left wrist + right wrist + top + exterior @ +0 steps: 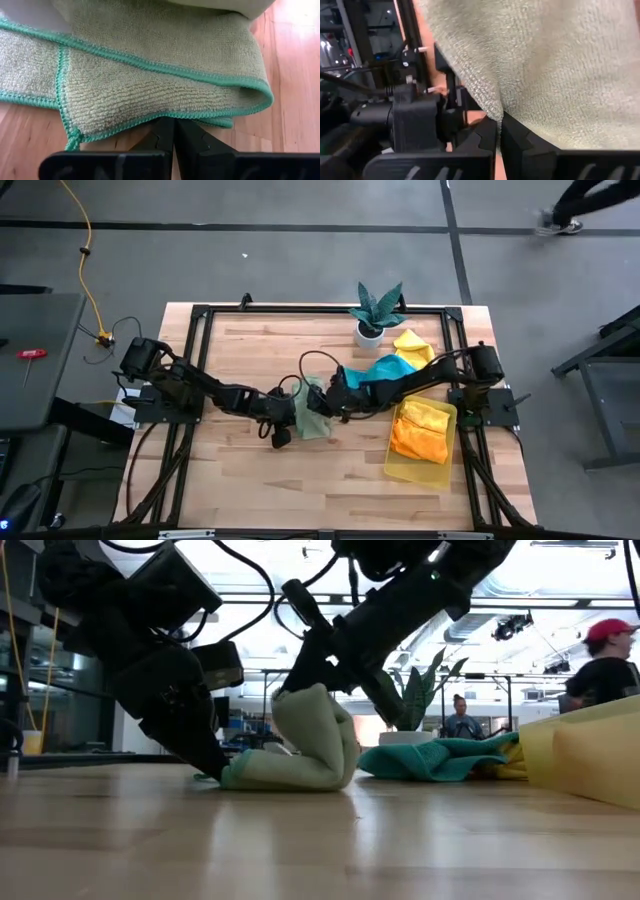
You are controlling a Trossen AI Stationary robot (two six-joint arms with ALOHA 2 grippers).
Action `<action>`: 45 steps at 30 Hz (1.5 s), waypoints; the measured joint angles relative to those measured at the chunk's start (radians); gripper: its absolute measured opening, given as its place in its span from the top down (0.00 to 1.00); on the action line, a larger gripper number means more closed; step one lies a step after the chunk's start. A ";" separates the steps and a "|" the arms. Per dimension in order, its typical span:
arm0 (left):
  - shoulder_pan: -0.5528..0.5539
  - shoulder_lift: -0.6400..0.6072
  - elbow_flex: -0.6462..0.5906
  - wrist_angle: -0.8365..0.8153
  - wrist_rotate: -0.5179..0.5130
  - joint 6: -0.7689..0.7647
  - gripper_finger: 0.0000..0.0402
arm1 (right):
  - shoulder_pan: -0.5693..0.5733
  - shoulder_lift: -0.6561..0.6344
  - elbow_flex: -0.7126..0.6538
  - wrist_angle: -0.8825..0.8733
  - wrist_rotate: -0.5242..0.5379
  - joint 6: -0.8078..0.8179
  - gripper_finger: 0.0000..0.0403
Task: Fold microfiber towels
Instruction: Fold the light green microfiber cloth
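Observation:
A pale green towel (313,412) with a green hem lies bunched at the table's middle. In the low view its right part (318,735) stands up in a hump and its left end (250,775) lies on the table. My left gripper (174,131) is shut at the towel's low end. My right gripper (499,131) is shut on the raised part. A teal towel (385,368) and a yellow towel (413,345) lie heaped at the far right. An orange-yellow towel (422,430) lies in the tray. My left gripper pinches the towel's hemmed edge (172,115) between its two shut fingers, at the end nearest the left arm. The fingers come slanting down from the table's left. That end lies on the table, with more than one layer folded over it. My right gripper pinches the towel's raised part (495,107) between its two fingers, coming slanting down from the table's right. The cloth stands up from the table in a hump (310,705) under the fingers and drapes over them in the right wrist view.
A translucent yellow tray (400,465) stands at the near right. A spiky green plant in a white pot (372,315) stands at the far middle. A black frame (200,315) rims the table. Bare wood lies toward the near edge. People show in the room beyond.

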 joint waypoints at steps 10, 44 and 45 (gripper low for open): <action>0.005 0.001 -0.001 0.010 0.004 0.001 1.00 | 0.011 0.090 0.066 0.023 0.024 0.049 1.00; 0.011 -0.023 -0.002 -0.017 0.010 0.004 1.00 | 0.013 -0.039 0.062 -0.294 0.000 -0.633 0.96; 0.011 -0.023 -0.002 -0.018 0.010 0.003 1.00 | 0.019 -0.023 0.062 -0.276 0.005 -0.628 0.96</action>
